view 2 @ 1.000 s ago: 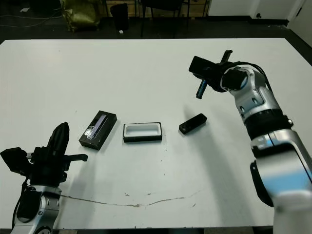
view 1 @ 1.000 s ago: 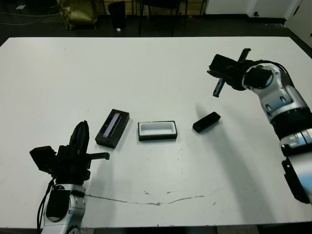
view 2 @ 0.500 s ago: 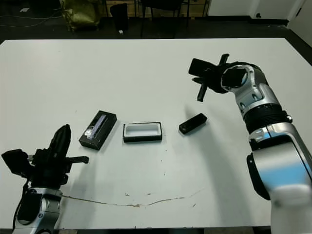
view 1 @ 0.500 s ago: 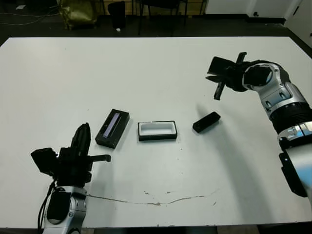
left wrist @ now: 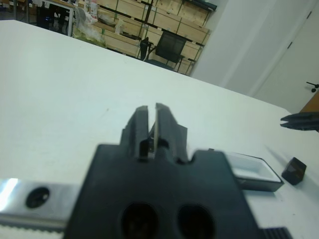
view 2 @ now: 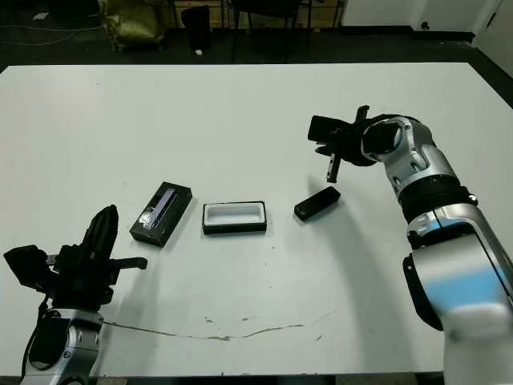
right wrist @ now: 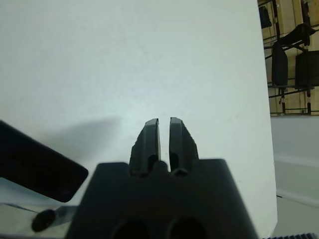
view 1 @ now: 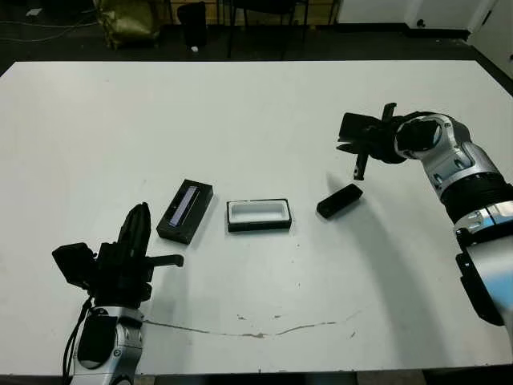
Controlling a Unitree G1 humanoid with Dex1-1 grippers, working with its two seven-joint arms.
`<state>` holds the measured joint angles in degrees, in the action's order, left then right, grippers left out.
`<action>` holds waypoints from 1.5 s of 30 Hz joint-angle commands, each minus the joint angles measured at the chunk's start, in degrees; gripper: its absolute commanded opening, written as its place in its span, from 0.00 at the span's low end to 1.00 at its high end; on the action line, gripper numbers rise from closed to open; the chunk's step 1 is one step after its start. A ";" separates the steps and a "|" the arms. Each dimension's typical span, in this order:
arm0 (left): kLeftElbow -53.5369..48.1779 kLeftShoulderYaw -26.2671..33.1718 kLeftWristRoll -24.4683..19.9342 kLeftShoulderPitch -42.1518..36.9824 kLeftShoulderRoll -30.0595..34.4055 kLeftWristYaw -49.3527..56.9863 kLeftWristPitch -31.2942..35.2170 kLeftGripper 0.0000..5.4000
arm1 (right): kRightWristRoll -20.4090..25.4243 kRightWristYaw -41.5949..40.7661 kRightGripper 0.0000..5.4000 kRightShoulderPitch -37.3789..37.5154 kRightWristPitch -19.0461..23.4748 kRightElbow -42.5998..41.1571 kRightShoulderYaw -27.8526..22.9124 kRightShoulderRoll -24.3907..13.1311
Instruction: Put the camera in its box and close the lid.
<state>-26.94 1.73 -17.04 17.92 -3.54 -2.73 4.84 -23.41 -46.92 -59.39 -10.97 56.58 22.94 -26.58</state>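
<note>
Black fingers of the right gripper (view 1: 358, 170) are held nearly closed above the camera (view 1: 339, 200); the left gripper (view 1: 138, 228) is likewise nearly closed and empty.

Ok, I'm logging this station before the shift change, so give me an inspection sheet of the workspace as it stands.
Surface: white table, with a thin dark scratch line near the front edge.
Job's things: camera lies on the table, right of the box; the box is open and white-lined with nothing in it; lid lies left of the box, apart from it.
Clutter: nothing seen.
Grippers: left gripper low at the front left, shut and holding nothing; right gripper above the camera, shut, not touching it.
Cables: black cable beside the left arm.
Surroundings: dark floor, chairs and shelving with boxes beyond the table.
</note>
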 commanded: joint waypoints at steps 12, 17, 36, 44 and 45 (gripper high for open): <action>-0.21 -0.21 -0.02 0.90 0.02 0.75 1.35 0.01 | -0.91 -4.72 0.00 4.41 5.16 -3.55 1.40 -0.89; 0.51 -0.28 0.13 0.85 0.06 -0.12 0.36 0.01 | -0.84 -5.59 0.00 5.16 5.07 -4.00 1.20 -1.03; 0.40 -0.88 0.86 1.48 -0.41 0.63 -0.09 0.01 | -1.52 -6.75 0.00 6.90 4.16 -4.03 1.48 -1.74; 0.45 -1.00 0.99 1.89 -0.35 0.54 -0.63 0.01 | -1.25 -7.58 0.00 8.68 3.54 -6.36 1.16 -3.02; 0.61 -0.93 0.98 1.87 -0.23 0.33 -0.83 0.01 | -1.16 -7.90 0.00 8.82 3.92 -6.65 1.11 -3.09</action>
<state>-27.07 0.60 -16.52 18.95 -4.22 -2.37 3.76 -24.86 -53.93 -52.18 -7.78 50.26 23.89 -29.08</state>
